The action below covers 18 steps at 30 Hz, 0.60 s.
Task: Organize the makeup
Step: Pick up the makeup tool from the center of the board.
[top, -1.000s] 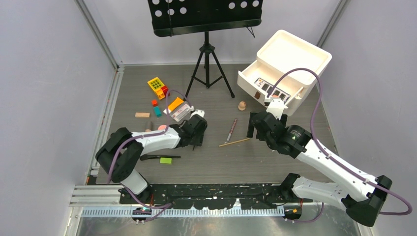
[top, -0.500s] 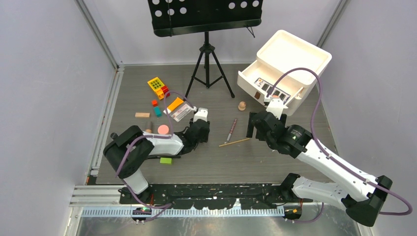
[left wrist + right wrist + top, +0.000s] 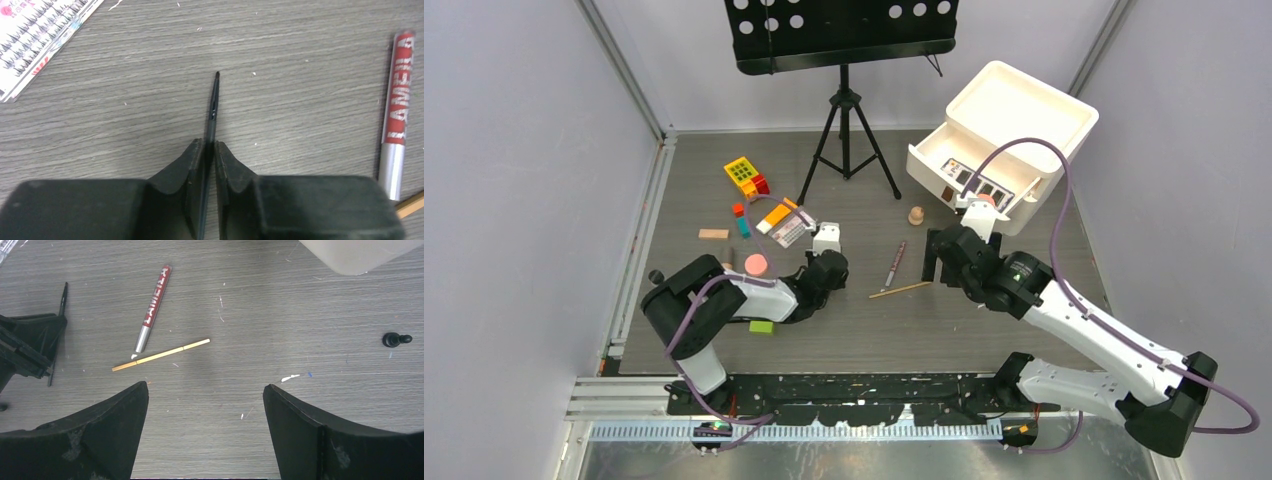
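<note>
Half the black brush (image 3: 214, 100) is hiding between the pads of the left claw (image 3: 210, 150), with its lower end running out of frame. The claw is pinching it tight, the thin tapered tip pointing ahead over the desk (image 3: 300, 60); whether it is touching, cannot tell. Right claw (image 3: 205, 387) is hanging wide apart, gripping nothing, with the gold pencil (image 3: 160, 355) and red-silver pencil (image 3: 153, 305) lying ahead of it, just beside each other.

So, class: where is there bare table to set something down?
Bare: the near strip on this side of the gold pencil, from the green block to the right arm; also the far-left corner behind the yellow block. Crowded: around the lash card.
</note>
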Each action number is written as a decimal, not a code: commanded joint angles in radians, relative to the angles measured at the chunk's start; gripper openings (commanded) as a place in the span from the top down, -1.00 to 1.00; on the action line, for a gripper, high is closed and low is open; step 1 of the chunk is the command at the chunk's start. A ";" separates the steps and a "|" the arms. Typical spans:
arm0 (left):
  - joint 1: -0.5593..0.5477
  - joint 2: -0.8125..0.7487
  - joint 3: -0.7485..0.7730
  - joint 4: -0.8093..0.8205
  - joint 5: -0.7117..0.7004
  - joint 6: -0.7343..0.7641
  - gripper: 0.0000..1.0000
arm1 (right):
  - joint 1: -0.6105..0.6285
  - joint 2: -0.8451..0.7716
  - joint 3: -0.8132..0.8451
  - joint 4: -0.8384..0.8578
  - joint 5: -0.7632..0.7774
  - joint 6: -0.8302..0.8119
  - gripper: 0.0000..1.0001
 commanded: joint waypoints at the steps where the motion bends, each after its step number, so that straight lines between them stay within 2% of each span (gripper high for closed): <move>1: 0.000 0.125 -0.088 -0.199 0.120 -0.037 0.75 | -0.004 0.007 0.050 0.032 0.008 0.009 -0.78; 4: -0.007 0.155 -0.082 -0.169 0.138 -0.030 1.00 | -0.004 0.017 0.063 0.032 0.007 0.002 -0.78; 8: -0.022 0.134 -0.066 -0.176 0.142 -0.010 1.00 | -0.004 0.031 0.086 0.025 0.008 -0.011 -0.77; 18: -0.039 -0.129 0.066 -0.413 0.107 0.099 1.00 | -0.004 0.014 0.102 0.010 0.032 -0.009 -0.77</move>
